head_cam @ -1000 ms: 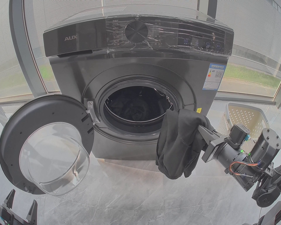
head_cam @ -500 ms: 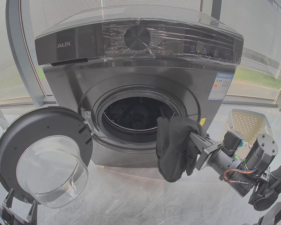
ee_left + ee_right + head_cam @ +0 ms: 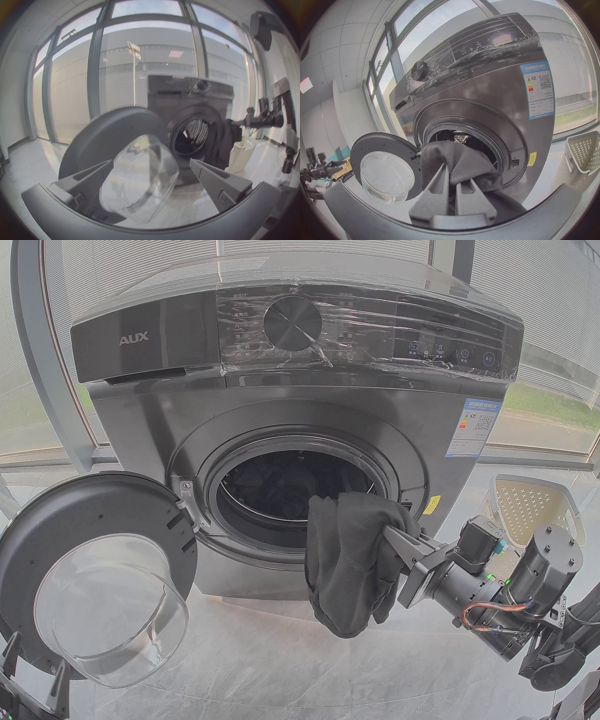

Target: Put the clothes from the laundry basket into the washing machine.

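Matt cloth garment (image 3: 350, 565), satin metal washing machine (image 3: 300, 409), clear glossy door glass (image 3: 109, 609), perforated plastic laundry basket (image 3: 539, 504)

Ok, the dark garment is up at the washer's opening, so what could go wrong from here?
First, the dark garment hangs well below the right tool, lower than the rim of the drum opening. If it is pushed straight in, its tail may snag there or end up draped outside. Second, the tool pinches only one bunched part of the cloth, so it might slip out before clearing the rim.
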You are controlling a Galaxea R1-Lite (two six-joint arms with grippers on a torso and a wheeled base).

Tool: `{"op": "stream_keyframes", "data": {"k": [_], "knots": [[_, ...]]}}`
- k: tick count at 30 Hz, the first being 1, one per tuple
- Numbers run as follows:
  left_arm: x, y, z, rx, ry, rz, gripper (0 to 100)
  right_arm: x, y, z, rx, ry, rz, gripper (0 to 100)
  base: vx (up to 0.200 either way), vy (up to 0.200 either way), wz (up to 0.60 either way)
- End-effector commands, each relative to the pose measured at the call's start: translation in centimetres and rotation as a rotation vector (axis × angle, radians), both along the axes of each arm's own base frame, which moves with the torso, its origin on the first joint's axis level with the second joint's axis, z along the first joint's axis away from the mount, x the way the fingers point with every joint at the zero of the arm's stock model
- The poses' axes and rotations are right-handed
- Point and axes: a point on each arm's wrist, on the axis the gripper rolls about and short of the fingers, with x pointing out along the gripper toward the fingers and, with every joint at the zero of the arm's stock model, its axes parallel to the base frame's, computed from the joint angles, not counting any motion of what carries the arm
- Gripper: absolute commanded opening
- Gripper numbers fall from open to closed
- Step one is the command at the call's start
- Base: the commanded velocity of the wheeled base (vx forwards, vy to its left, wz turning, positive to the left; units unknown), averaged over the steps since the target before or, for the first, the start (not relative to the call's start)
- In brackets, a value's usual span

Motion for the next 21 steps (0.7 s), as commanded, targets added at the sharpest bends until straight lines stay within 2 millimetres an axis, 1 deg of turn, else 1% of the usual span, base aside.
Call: {"op": "stream_keyframes", "data": {"k": [1,2,3,4,8,9,10,11,12,14,15,16,17,18,21], "knots": [[-0.6,-0.5,8.5,-0.011,-0.154,-0.225,100,0.4,0.6,-0.3,0.015,0.011,0.009,0,0.000,0.000,0.00],[-0.2,-0.6,8.6,0.000,-0.124,-0.294,100,0.5,0.7,-0.3,0.021,0.007,0.010,0,0.000,0.000,0.00],[0.7,-0.8,8.7,0.004,-0.072,-0.377,100,0.6,0.9,-0.4,0.026,0.003,0.012,0,0.000,0.000,0.00],[1.9,-1.0,8.7,-0.002,0.002,-0.449,100,0.8,1.2,-0.4,0.033,-0.004,0.018,0,0.000,0.000,0.00],[5.0,-1.1,8.7,-0.004,0.149,-0.538,100,1.1,1.4,-0.3,0.055,-0.026,0.018,0,0.000,0.000,0.00],[5.1,-1.1,8.7,-0.004,0.153,-0.542,100,1.1,1.4,-0.3,0.056,-0.027,0.018,0,0.000,0.000,0.00],[6.7,-1.3,8.9,0.012,0.192,-0.585,100,1.0,1.5,-0.2,0.064,-0.034,0.025,0,0.000,0.000,0.00],[7.4,-1.5,9.0,0.011,0.198,-0.616,100,1.0,1.5,-0.2,0.064,-0.034,0.025,0,0.000,0.000,0.00],[7.4,-1.5,9.0,0.011,0.198,-0.616,100,1.0,1.5,-0.2,0.064,-0.034,0.025,0,0.000,0.000,0.00],[9.4,-2.4,9.3,0.006,0.219,-0.712,100,1.3,1.6,-0.4,0.058,-0.029,0.020,0,0.000,0.000,0.00],[9.4,-2.4,9.3,0.006,0.219,-0.712,100,1.3,1.6,-0.4,0.058,-0.029,0.020,0,0.000,0.000,0.00],[10.4,-3.1,9.3,-0.003,0.246,-0.755,100,1.8,2.0,-0.5,0.064,-0.032,0.017,0,0.000,0.000,0.00],[10.6,-3.2,9.2,-0.006,0.254,-0.759,100,1.9,2.1,-0.5,0.065,-0.033,0.017,0,0.000,0.000,0.00],[11.8,-3.9,9.0,-0.004,0.282,-0.762,100,2.3,2.6,-0.5,0.072,-0.034,0.011,0,0.000,0.000,0.00],[13.8,-5.6,8.6,0.001,0.310,-0.768,100,3.0,3.1,-0.6,0.078,-0.039,0.001,0,0.000,0.000,0.00]]}}
